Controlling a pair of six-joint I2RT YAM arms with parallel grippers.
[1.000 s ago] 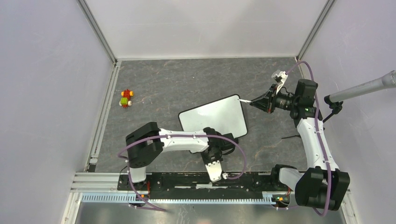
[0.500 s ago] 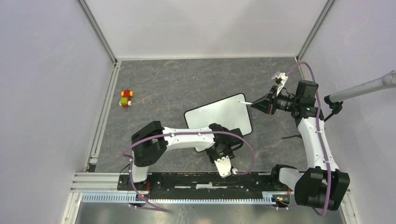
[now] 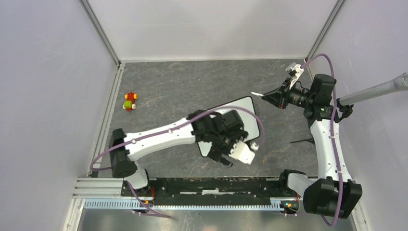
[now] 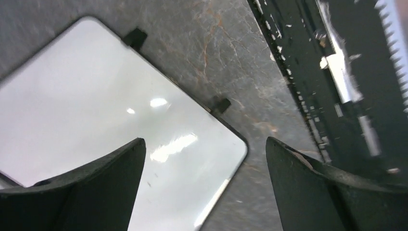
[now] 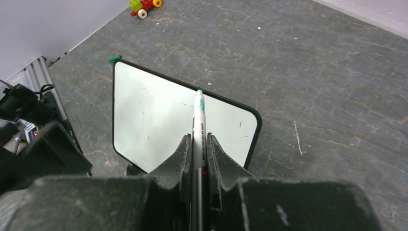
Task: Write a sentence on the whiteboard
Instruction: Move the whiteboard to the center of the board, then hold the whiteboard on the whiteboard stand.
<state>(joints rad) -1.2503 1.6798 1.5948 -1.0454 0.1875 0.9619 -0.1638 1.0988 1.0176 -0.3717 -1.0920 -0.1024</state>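
Observation:
The whiteboard (image 3: 246, 109) lies flat on the grey table, with my left arm covering much of it. Its white face (image 5: 154, 115) carries only faint specks, and the sentence is not visible on it. My left gripper (image 3: 235, 155) hovers open over the board's near left corner, nothing between the fingers (image 4: 204, 140). My right gripper (image 3: 272, 96) is shut on a white marker (image 5: 199, 110) with a green tip. The tip is held in the air beyond the board's far right corner.
A red, yellow and green toy car (image 3: 129, 102) sits at the left of the table. A small green cap (image 5: 114, 58) lies by the board's corner. The black base rail (image 3: 216, 185) runs along the near edge. A grey pole (image 3: 375, 91) juts in from the right wall.
My left gripper opened, and its arm swung up and right over the board. The board shifted right. My right gripper drew back and up with the marker.

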